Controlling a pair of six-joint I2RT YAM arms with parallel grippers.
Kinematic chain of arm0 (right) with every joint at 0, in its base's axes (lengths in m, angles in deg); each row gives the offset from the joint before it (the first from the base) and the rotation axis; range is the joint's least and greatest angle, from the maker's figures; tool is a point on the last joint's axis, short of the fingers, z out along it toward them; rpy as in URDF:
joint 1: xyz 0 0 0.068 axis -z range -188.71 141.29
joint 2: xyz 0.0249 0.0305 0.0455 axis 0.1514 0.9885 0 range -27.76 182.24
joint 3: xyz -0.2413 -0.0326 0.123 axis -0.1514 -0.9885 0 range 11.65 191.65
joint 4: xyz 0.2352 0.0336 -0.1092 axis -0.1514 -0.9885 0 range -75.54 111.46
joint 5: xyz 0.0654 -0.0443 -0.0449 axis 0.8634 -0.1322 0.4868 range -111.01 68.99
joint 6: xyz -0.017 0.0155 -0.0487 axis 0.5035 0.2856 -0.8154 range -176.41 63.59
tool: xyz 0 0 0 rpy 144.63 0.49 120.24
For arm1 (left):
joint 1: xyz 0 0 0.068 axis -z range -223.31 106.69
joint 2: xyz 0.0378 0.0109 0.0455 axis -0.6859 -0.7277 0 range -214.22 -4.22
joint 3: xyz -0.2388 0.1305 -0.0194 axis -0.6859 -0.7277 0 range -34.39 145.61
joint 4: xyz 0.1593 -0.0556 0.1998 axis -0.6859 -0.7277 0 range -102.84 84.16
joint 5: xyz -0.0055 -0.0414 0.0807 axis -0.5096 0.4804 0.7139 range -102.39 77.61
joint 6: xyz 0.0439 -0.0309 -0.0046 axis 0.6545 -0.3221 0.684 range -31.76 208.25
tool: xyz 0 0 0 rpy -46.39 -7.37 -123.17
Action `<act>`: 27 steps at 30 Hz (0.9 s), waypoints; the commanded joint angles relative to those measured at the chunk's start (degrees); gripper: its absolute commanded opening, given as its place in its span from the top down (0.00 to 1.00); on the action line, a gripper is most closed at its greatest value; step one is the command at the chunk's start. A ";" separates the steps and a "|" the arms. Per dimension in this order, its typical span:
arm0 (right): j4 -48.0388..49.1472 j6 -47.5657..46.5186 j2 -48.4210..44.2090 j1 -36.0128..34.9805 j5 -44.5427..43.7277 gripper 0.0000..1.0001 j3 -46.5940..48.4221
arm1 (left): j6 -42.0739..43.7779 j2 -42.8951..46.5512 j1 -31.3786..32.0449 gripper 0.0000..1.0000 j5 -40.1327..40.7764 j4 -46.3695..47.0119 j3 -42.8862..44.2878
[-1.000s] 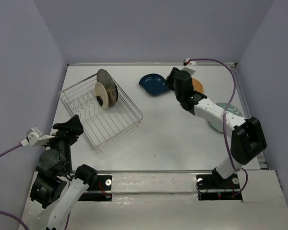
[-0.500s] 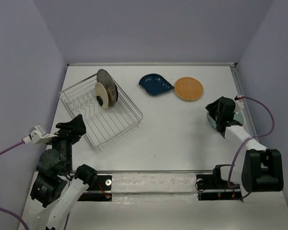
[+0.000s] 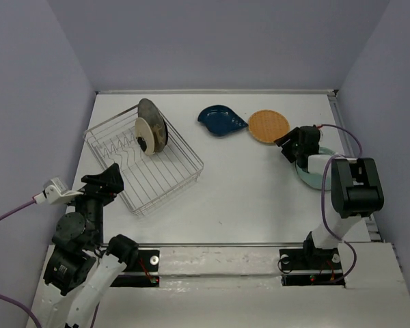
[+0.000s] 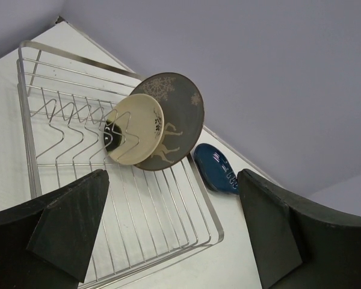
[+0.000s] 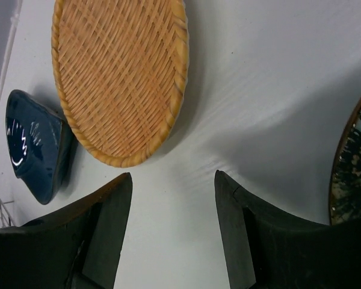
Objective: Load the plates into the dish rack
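Top external view laid it all out: the dish rack (image 3: 167, 191) sat at the left of the surface (image 3: 239, 198), with the grey plate (image 3: 152, 117) and the cream plate (image 3: 145, 134) standing on edge close together at its far end. Lying loose were the dark blue leaf dish (image 3: 222, 120), the orange plate (image 3: 268, 126) just beside it, and the teal plate (image 3: 309, 175) partly under the right arm; no black one was in sight. The right claw (image 3: 287, 143) hung low between orange and teal, while the left claw (image 3: 106, 179) waited by the rack's near side. Left wrist view added what the top could not: deer on the grey plate, the dark mark on the cream, the upright tines, and its own fingers spread wide and empty. Right wrist view showed fingers parted on nothing, orange plate ahead, and a woven texture invisible from above. That one looked light and grippy, best pinched across its raised rim; the glazed ones were probably stiff, slick and chippable.
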 commanded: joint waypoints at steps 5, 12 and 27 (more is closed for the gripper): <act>7.40 6.20 10.58 -0.12 3.60 0.39 7.02 | 1.89 -0.75 0.64 0.01 0.13 3.44 -0.25; 8.82 13.94 12.79 -0.12 -1.49 0.61 5.62 | 2.51 -1.28 0.82 0.01 0.22 3.70 -0.08; 4.08 3.58 -5.57 0.93 -13.35 0.93 1.22 | 2.86 -1.45 0.82 0.01 -0.57 4.05 -0.25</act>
